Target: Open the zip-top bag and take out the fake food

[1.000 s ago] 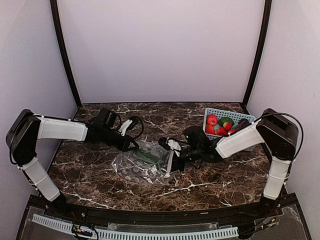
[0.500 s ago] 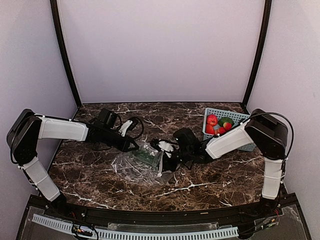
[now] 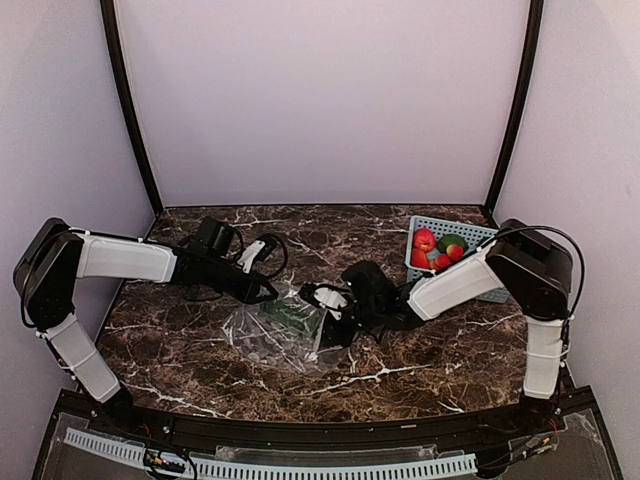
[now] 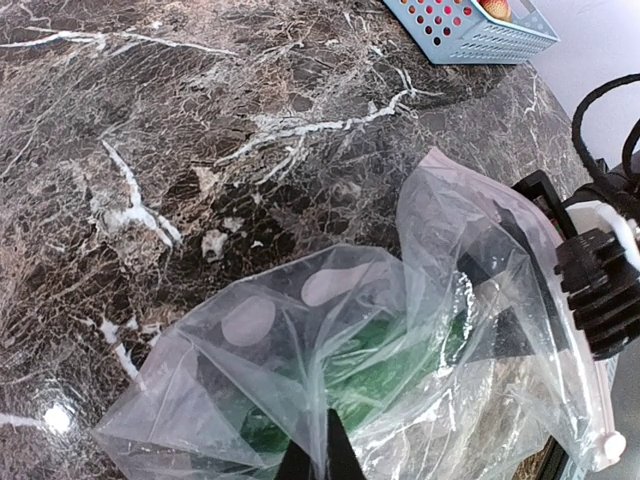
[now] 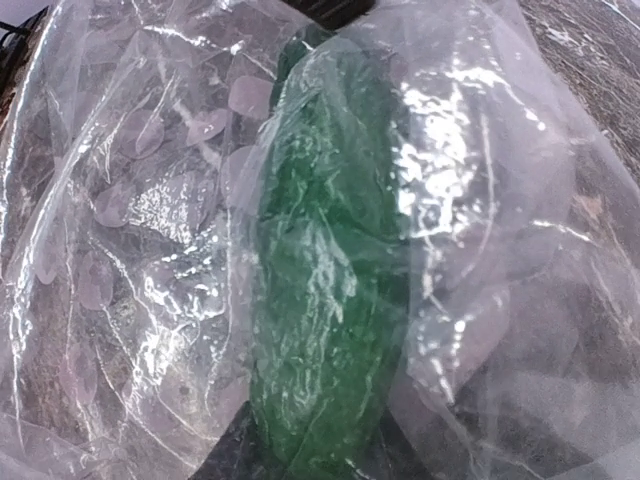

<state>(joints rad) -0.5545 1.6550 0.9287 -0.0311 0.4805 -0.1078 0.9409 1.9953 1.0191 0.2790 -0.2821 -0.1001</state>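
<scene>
The clear zip-top bag (image 3: 272,338) lies crumpled mid-table. It holds one piece of fake food, a long dark green vegetable (image 3: 296,314), also seen in the right wrist view (image 5: 330,280) and the left wrist view (image 4: 395,360). My left gripper (image 3: 264,293) is shut on a fold of the bag's plastic (image 4: 318,455). My right gripper (image 3: 326,299) is pushed into the bag's mouth. It is closed on the vegetable's near end, with a dark finger on each side. The white zip strip (image 4: 600,400) runs beside the right gripper.
The light blue perforated basket (image 3: 478,235) stands at the back right and holds red and green fake food (image 3: 437,250). It also shows in the left wrist view (image 4: 470,30). Dark marble table (image 3: 420,350); black frame posts at the back corners.
My right gripper has moved down and a little left at the bag's mouth, to the green vegetable. The bag has bunched slightly. The left gripper has kept its hold in place.
</scene>
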